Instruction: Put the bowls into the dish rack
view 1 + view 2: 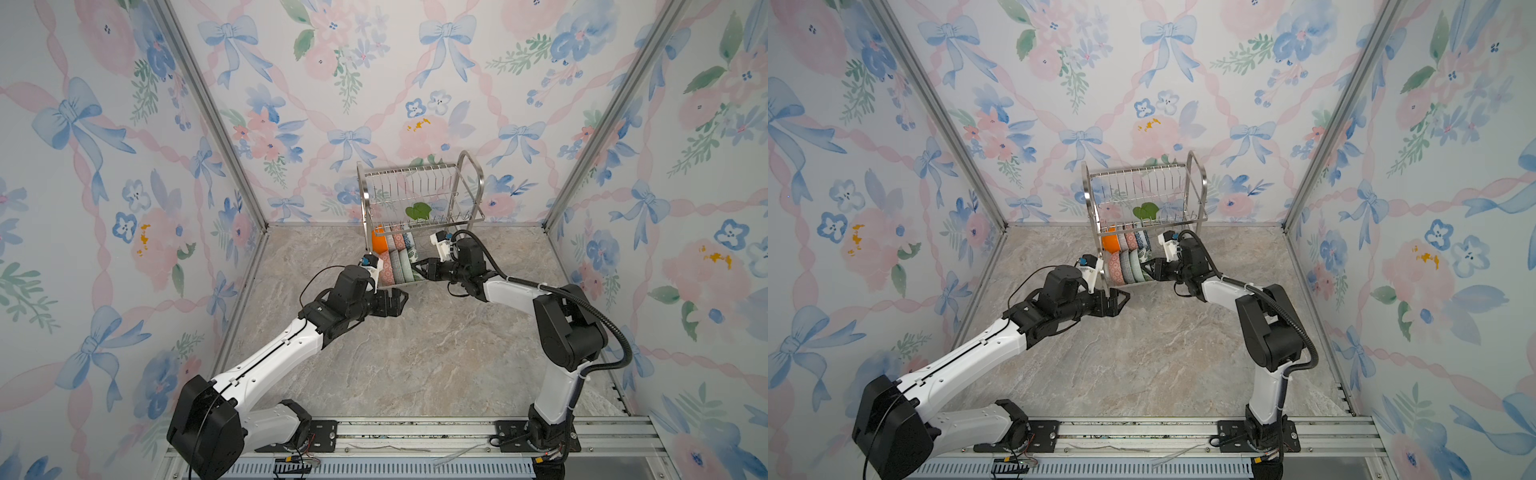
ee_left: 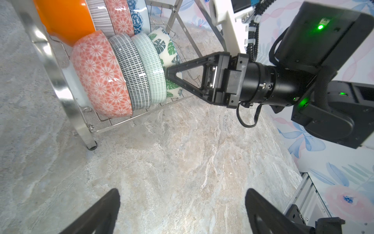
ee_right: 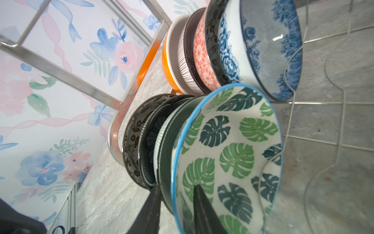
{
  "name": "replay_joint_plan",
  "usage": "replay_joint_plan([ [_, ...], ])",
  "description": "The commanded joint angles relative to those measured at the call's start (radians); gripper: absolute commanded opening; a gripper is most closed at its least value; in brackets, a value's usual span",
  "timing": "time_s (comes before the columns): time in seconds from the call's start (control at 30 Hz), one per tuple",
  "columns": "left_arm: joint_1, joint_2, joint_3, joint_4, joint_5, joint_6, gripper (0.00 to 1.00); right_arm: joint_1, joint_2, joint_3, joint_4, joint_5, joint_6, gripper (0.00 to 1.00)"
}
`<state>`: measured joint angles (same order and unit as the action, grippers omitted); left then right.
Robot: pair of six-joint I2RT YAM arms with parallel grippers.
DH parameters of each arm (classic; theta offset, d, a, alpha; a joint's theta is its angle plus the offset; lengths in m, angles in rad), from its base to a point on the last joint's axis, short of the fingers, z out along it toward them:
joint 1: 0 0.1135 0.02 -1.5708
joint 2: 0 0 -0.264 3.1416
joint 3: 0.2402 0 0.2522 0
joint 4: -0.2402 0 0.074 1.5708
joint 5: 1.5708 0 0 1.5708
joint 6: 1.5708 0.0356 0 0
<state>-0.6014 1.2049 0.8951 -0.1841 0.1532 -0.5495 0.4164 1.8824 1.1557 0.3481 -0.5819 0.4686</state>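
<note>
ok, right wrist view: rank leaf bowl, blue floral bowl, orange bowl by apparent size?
1. green-leaf bowl, nearest, so it looks inflated
2. blue floral bowl
3. orange bowl, farthest and mostly hidden behind the others

This is apparent size only; nearness skews it, and true sizes may match.

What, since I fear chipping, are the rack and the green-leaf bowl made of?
The dish rack looks like polished steel: mirror-bright tube, thin wire. The green-leaf bowl is probably glazed ceramic: glossy sheen, printed leaves, blue rim.

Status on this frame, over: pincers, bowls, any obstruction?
Left pincer open, empty, over the table. Right pincer open astride green-leaf bowl rim, bowl standing in dish rack lower tier. Pale green bowl right beside it; nothing else blocking.
</note>
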Motion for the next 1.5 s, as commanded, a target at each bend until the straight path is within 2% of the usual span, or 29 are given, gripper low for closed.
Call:
replay_joint_plan([
  [0.0, 0.015, -0.026, -0.015, -0.020, -0.014, 0.013, 0.98, 0.007, -0.059, -0.037, -0.015, 0.018, -0.021, 0.34],
  [0.3, 0.059, -0.057, -0.020, -0.026, -0.011, 0.013, 0.98, -0.010, -0.149, -0.105, -0.039, 0.041, -0.044, 0.35],
  [0.5, 0.106, -0.086, -0.031, -0.035, -0.012, 0.021, 0.98, -0.016, -0.251, -0.150, -0.120, 0.102, -0.095, 0.37],
  [0.77, 0.262, -0.140, -0.031, -0.085, -0.047, 0.029, 0.98, -0.034, -0.431, -0.243, -0.206, 0.248, -0.134, 0.40],
  [0.8, 0.282, -0.147, -0.030, -0.088, -0.028, 0.035, 0.98, -0.040, -0.450, -0.251, -0.213, 0.259, -0.134, 0.41],
  [0.87, 0.313, -0.166, -0.026, -0.101, -0.040, 0.042, 0.98, -0.052, -0.488, -0.266, -0.244, 0.303, -0.138, 0.51],
  [0.93, 0.330, -0.194, -0.028, -0.114, -0.139, 0.049, 0.98, -0.070, -0.524, -0.274, -0.291, 0.352, -0.144, 0.59],
  [1.0, 0.334, -0.222, -0.044, -0.114, -0.298, 0.037, 0.98, -0.093, -0.551, -0.280, -0.329, 0.396, -0.140, 0.63],
  [1.1, 0.339, -0.239, -0.065, -0.097, -0.516, 0.019, 0.98, -0.136, -0.596, -0.311, -0.340, 0.421, -0.119, 0.77],
  [1.2, 0.339, -0.242, -0.111, -0.033, -0.714, -0.001, 0.98, -0.191, -0.634, -0.355, -0.325, 0.443, -0.078, 0.99],
  [1.37, 0.343, -0.253, -0.281, 0.176, -1.049, 0.007, 0.98, -0.247, -0.661, -0.388, -0.342, 0.521, -0.053, 0.97],
  [1.47, 0.371, -0.214, -0.365, 0.288, -1.175, 0.052, 0.98, -0.266, -0.679, -0.407, -0.345, 0.586, -0.033, 0.96],
])
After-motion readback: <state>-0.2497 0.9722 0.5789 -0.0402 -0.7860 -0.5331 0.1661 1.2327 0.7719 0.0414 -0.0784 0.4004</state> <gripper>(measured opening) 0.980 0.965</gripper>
